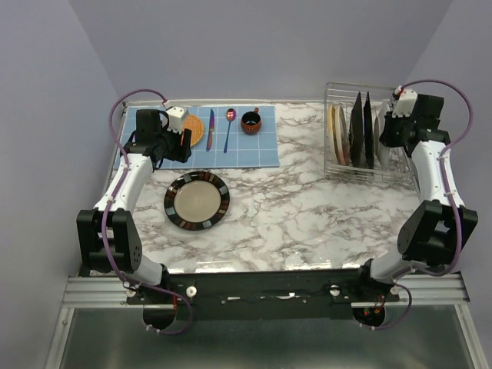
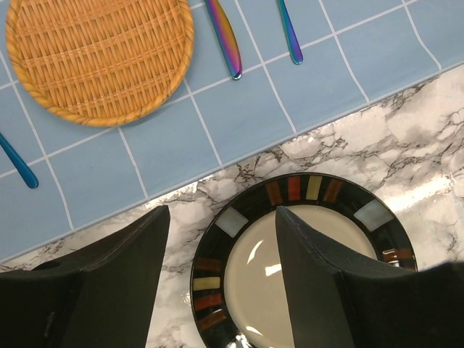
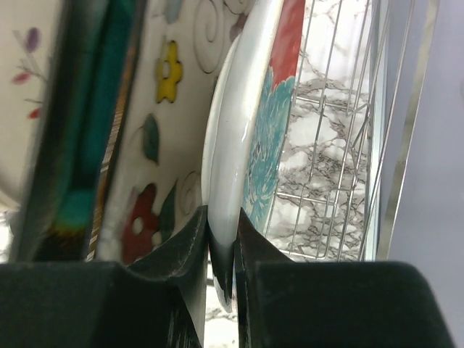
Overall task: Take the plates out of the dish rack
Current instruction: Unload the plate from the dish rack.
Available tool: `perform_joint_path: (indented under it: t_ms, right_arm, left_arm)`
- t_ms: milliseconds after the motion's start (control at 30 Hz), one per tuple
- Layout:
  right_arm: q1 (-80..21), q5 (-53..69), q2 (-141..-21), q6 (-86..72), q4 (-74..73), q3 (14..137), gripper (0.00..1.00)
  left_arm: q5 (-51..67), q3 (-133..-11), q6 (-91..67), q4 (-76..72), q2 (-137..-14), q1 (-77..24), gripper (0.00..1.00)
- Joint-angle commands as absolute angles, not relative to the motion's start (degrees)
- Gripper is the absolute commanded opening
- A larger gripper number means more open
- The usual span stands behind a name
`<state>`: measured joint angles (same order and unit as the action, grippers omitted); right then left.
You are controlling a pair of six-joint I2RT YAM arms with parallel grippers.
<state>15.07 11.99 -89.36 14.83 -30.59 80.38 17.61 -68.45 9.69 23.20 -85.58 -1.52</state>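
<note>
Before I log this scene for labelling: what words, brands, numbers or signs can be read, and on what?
None can be read. The plates in the dish rack, the black-rimmed plate and the mug show only patterns; anything on the arms is too small to tell.

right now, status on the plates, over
Right hand shut on red plate rim, in dish rack. Left hand open above black-rimmed plate on table. Floral plate close beside grip.

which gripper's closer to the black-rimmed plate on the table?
Left. The left gripper hangs open by the far edge of the black-rimmed plate; the right gripper is across the table inside the dish rack, shut on the red plate.
</note>
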Motion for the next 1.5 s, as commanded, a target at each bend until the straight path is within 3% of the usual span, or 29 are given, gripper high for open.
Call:
perform_joint_path:
  t_ms: [0,767,1100,1467]
  right_arm:
    - [15.12,11.34,-81.92,21.0,-29.79,87.97,0.01]
    - [14.07,12.92,-79.54,28.55,-43.24,102.48,0.01]
    - [7.92,11.78,-77.18,39.88,-46.58,99.06,0.01]
    - [0.18,3.26,-70.67,49.83,-39.29,92.63,0.01]
  left_arm:
    - [19.34,-67.85,9.67,22.76,-84.99,-1.32,0.69]
    - [20.65,-67.15,9.14,22.59,-84.73,-1.41,0.69]
    - [20.57,-69.17,8.44,22.67,-87.71,-1.41,0.69]
    - [20.13,-72.94,7.47,22.76,-91.84,-1.41,0.68]
